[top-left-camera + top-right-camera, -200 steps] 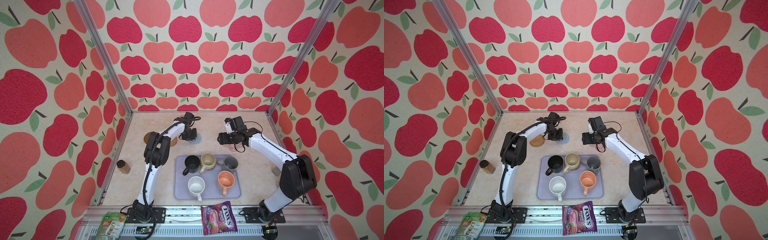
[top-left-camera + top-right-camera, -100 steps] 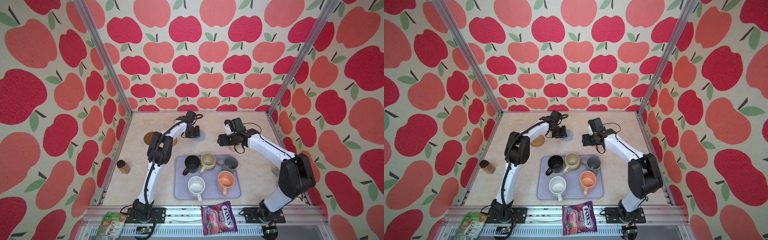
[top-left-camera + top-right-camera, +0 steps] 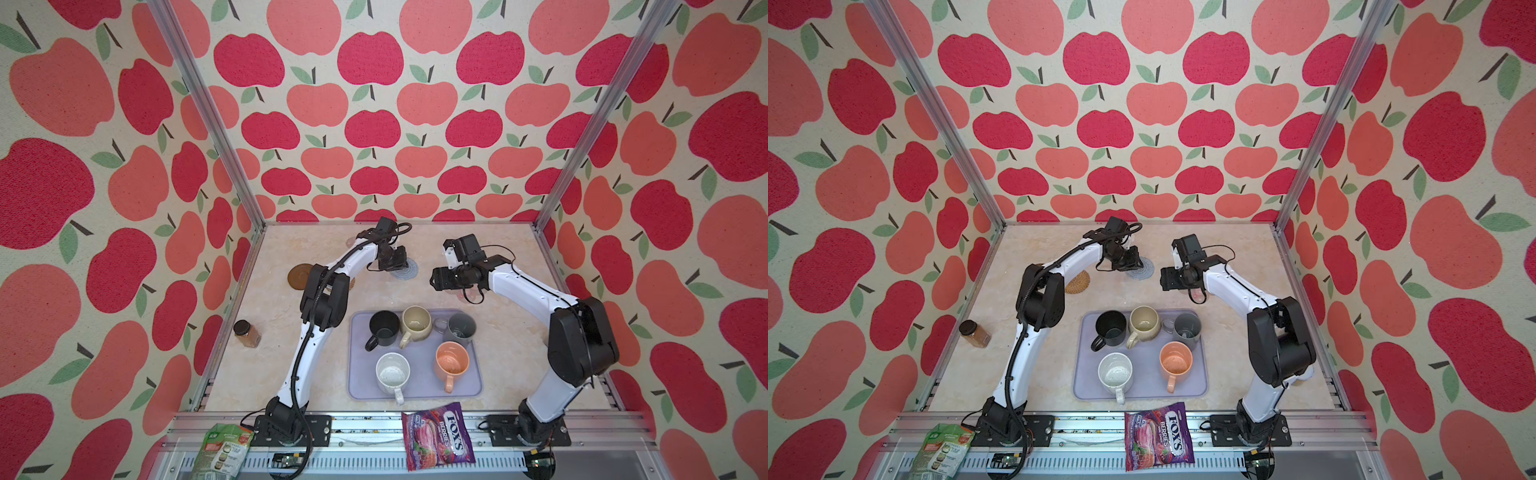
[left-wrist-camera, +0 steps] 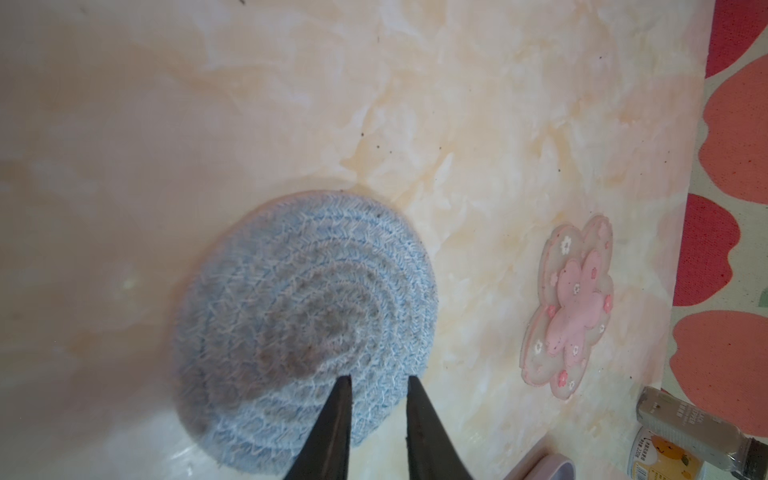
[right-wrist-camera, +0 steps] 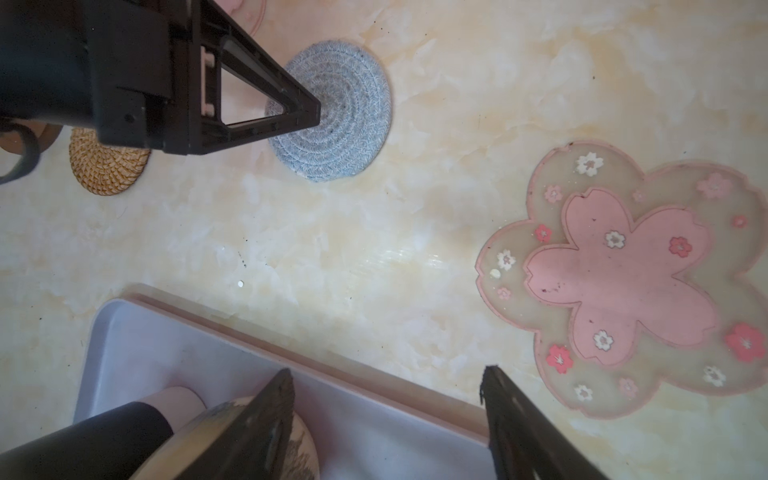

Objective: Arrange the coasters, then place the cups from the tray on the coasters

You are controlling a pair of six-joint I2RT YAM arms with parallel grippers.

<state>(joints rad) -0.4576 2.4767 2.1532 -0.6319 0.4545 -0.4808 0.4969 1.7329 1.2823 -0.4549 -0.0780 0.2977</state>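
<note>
White arm links, black joints, black cables.

coasters: grey-blue knit coaster (image 4: 303,328) laid flat beyond tray (image 3: 415,392) | cups: five mugs (image 3: 416,325) stood upright on tray

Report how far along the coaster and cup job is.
Done: nothing finished; no cup sits on a coaster. In hand: the left claw, nearly closed, is at the grey-blue coaster, though a grip cannot be confirmed; the right claw hangs open, empty. Left: all five cups wait on the tray.

"FOX'S BERRIES" on purple candy bag (image 3: 438,441)
</note>
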